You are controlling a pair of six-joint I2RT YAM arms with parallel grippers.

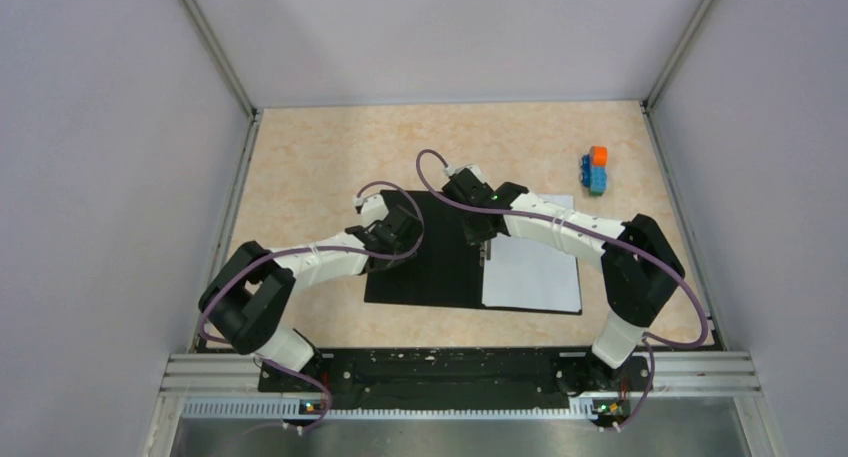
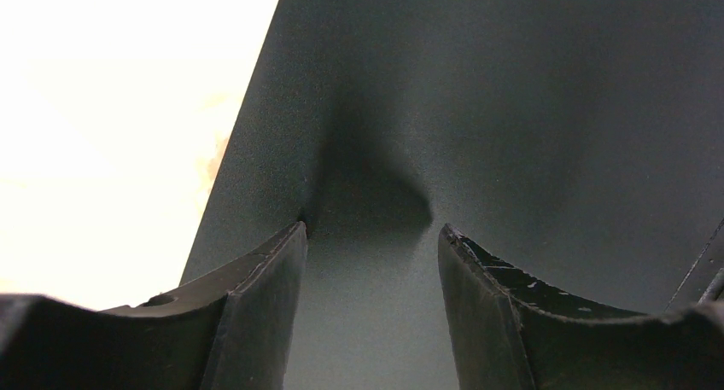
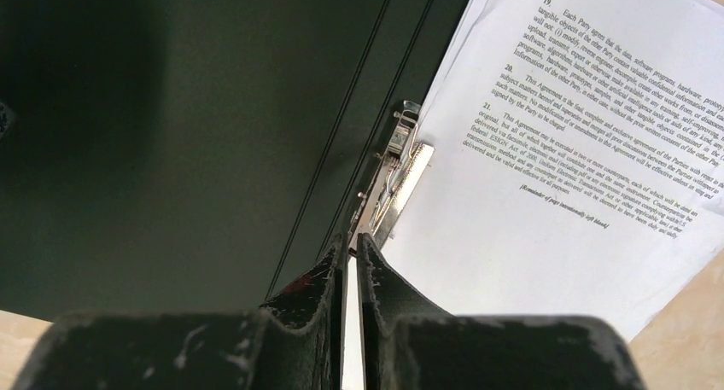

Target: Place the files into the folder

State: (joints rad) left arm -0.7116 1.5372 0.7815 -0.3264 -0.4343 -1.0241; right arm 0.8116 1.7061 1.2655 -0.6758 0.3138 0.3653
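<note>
Tip of clip [image 3: 397, 172] hides, pinched in nearly closed right pincer [image 3: 350, 247]; left pincer [image 2: 371, 236] gapes empty over folder [image 2: 512, 108].

Files [image 1: 532, 273] on folder [image 1: 430, 267] right half; blocks [image 1: 596, 169] behind.

Plain grey enclosure walls [image 1: 100, 177], beige speckled tabletop [image 1: 320, 147], metal rail [image 1: 460, 367] at near edge

Overhead: bright, even, diffuse light from above; sharp throughout; only faint soft shadows on the beige mottled desk [image 1: 320, 157].
Left wrist: blown-out white glare at left; dim, grainy black inside of the open flat folder [image 2: 529, 91]; soft dark shadow just ahead of the left claw [image 2: 371, 229].
Right wrist: white printed paper sheets [image 3: 555, 194] well lit, text crisp; small glint on the silver metal clip [image 3: 397, 177]; right claw [image 3: 352, 241] dark, blurred.
</note>
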